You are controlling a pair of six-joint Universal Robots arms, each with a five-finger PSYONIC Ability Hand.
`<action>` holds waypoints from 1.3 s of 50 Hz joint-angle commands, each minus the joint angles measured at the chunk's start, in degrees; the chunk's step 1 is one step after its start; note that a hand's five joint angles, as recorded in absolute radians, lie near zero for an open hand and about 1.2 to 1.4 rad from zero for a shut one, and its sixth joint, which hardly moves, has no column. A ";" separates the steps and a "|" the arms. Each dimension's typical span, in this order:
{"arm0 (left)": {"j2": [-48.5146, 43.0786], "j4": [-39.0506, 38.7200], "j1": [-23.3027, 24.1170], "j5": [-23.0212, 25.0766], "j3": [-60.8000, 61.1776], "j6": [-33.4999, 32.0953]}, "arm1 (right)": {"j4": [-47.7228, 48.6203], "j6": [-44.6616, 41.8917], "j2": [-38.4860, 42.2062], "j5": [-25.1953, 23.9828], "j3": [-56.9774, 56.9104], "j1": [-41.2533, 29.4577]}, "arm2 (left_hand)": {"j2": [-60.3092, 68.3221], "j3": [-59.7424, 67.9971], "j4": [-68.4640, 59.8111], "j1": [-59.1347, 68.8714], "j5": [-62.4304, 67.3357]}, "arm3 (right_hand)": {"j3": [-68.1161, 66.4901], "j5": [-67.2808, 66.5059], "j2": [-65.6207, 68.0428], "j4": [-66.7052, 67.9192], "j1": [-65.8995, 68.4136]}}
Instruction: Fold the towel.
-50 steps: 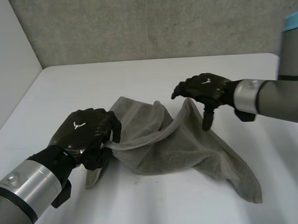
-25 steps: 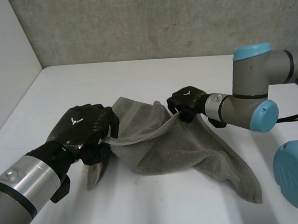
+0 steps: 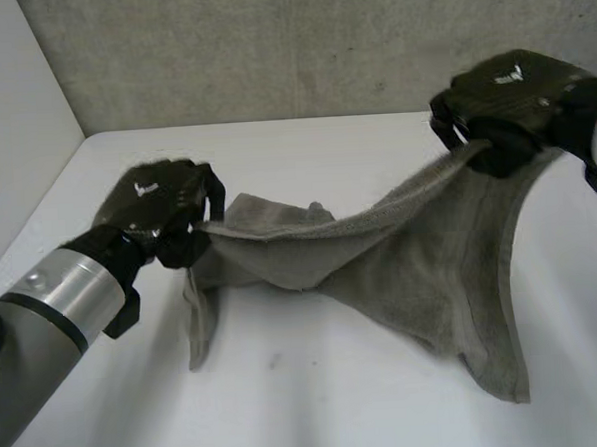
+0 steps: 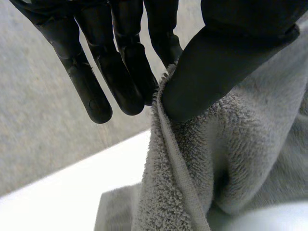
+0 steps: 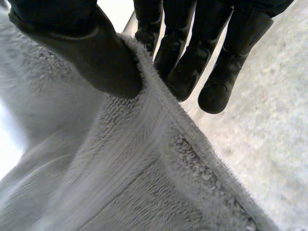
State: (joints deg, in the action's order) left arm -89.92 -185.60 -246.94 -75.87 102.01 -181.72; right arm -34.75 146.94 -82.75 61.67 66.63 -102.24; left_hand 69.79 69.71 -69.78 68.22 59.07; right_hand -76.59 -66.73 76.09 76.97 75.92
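A grey towel (image 3: 410, 258) hangs stretched above the white table (image 3: 304, 143), its top edge sagging between my two hands. My left hand (image 3: 163, 216) pinches one end of that edge at the left. In the left wrist view the thumb (image 4: 211, 62) presses the towel (image 4: 216, 159) against the fingers (image 4: 125, 72). My right hand (image 3: 507, 97), raised at the right, is shut on the other end. In the right wrist view its thumb (image 5: 91, 53) clamps the hem of the towel (image 5: 120, 163) against the fingers (image 5: 192, 62). The towel's lower part droops to the table.
A grey wall (image 3: 299, 43) runs along the table's far edge, and a pale side panel (image 3: 13, 128) stands at the left. Bare white tabletop lies in front of the towel and behind it.
My right hand shut on the towel's edge and rose up and to the right, pulling the edge out. My left hand lifted a little, still pinching its end.
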 commanded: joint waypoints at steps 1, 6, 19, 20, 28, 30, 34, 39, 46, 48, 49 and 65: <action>-8.87 1.64 0.76 -0.07 -0.06 -4.08 | -8.32 -12.88 -3.65 0.99 10.26 0.55 | 10.21 10.29 -10.22 11.78 10.93 | -3.41 -3.27 3.91 3.03 4.08; -15.99 2.26 0.93 -0.25 -3.05 -7.86 | -8.14 -15.28 -1.81 3.27 12.20 0.29 | 10.21 10.29 -10.22 11.78 10.93 | -3.41 -3.27 3.91 3.03 4.08; -26.09 0.50 0.93 -3.50 -32.23 -9.97 | 7.24 -10.53 19.38 12.86 -16.62 -7.01 | 10.21 10.29 -10.22 11.78 10.93 | -3.41 -3.27 3.91 3.03 4.08; -26.70 -1.24 0.93 -3.85 -37.71 -10.05 | 10.89 -8.62 21.90 13.99 -22.89 -7.62 | 10.21 10.29 -10.22 11.78 10.93 | -3.41 -3.27 3.91 3.03 4.08; -26.01 -18.09 0.93 -4.64 -51.47 -10.32 | 27.17 1.05 25.10 19.00 -40.08 -8.24 | 10.21 10.29 -10.22 11.78 10.93 | -3.41 -3.27 3.91 3.03 4.08; -25.57 -22.83 0.93 -4.90 -51.30 -10.23 | 27.45 2.12 24.40 19.45 -40.18 -8.32 | 10.21 10.29 -10.22 11.78 10.93 | -3.41 -3.27 3.91 3.03 4.08; -24.95 -26.66 0.32 -4.55 -48.94 -10.23 | 23.26 3.53 21.15 19.10 -36.07 -8.41 | 10.21 10.29 -10.22 11.78 10.93 | -3.41 -3.27 3.91 3.03 4.08; -23.63 -22.00 -0.21 -3.41 -40.49 -10.32 | 19.02 3.09 16.21 15.32 -24.45 -8.33 | 10.21 10.29 -10.22 11.78 10.93 | -3.41 -3.27 3.91 3.03 4.08; -21.61 -18.92 -1.18 1.76 -17.77 -10.67 | 18.84 0.03 9.89 7.07 -1.20 -8.06 | 10.21 10.29 -10.22 11.78 10.93 | -3.41 -3.27 3.91 3.03 4.08; -21.52 -18.92 -1.18 3.18 -13.24 -11.20 | 18.31 -1.57 9.53 6.71 3.15 -8.06 | 10.21 10.29 -10.22 11.78 10.93 | -3.41 -3.27 3.91 3.03 4.08; -21.70 -18.66 -1.18 4.31 -9.33 -12.42 | 18.23 -3.65 9.27 6.71 7.42 -7.89 | 10.21 10.29 -10.22 11.78 10.93 | -3.41 -3.27 3.91 3.03 4.08; -22.58 -16.64 -1.71 4.68 3.81 -28.42 | 18.40 -9.74 -5.05 6.36 27.85 -3.84 | 10.21 10.29 -10.22 11.78 10.93 | -3.41 -3.27 3.91 3.03 4.08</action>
State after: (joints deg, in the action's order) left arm -112.55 -201.96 -248.51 -70.87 105.65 -208.91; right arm -16.52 134.93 -81.17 68.57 91.38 -108.91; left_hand 69.82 69.77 -69.80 68.22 59.07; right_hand -76.59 -66.96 76.55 76.96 75.96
